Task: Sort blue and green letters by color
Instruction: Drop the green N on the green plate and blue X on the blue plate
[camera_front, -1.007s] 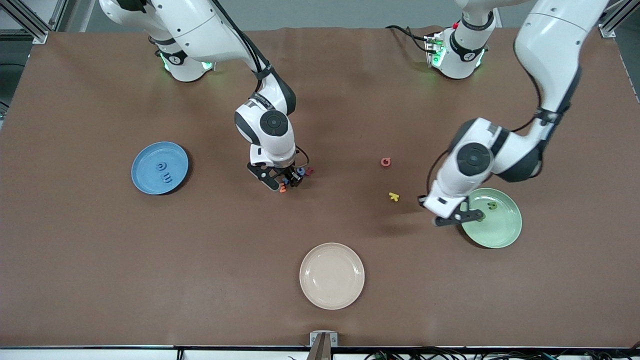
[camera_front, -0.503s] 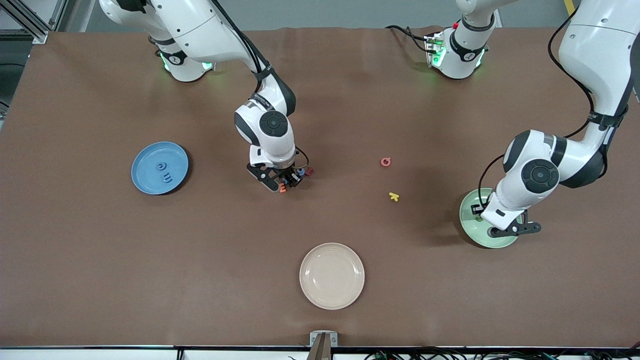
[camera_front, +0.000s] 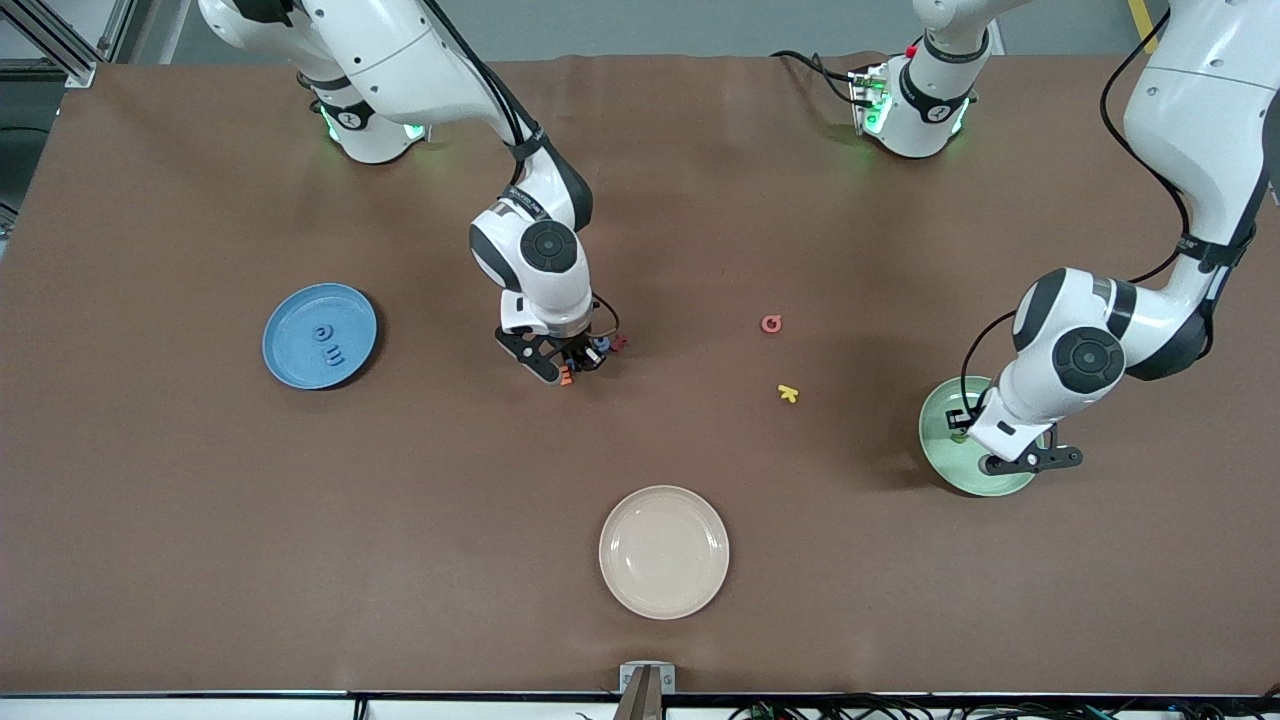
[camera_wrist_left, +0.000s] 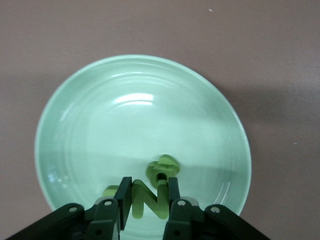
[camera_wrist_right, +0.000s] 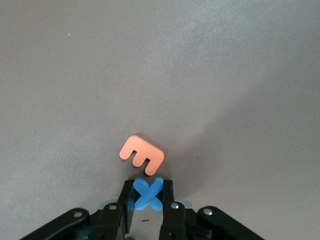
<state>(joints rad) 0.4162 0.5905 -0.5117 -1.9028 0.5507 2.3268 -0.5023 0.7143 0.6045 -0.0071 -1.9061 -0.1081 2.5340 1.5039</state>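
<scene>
Grippers work both ends of the sorting table: at centre frame the right gripper (camera_wrist_right: 146, 196) pinches a blue x (camera_wrist_right: 148, 193) beside an orange E (camera_wrist_right: 142, 154); at right, the left gripper (camera_wrist_left: 147, 197) holds a green N (camera_wrist_left: 149, 199) over the green plate (camera_front: 945, 465). Light, stiff and small, the letters look best gripped across their flat faces.

I count 3 plates: 1 blue plate (camera_front: 290, 345), 1 green plate (camera_wrist_left: 80, 125), 1 cream plate (camera_front: 664, 551). Blue letters seen: 4. Green letters: 3 approx.
</scene>
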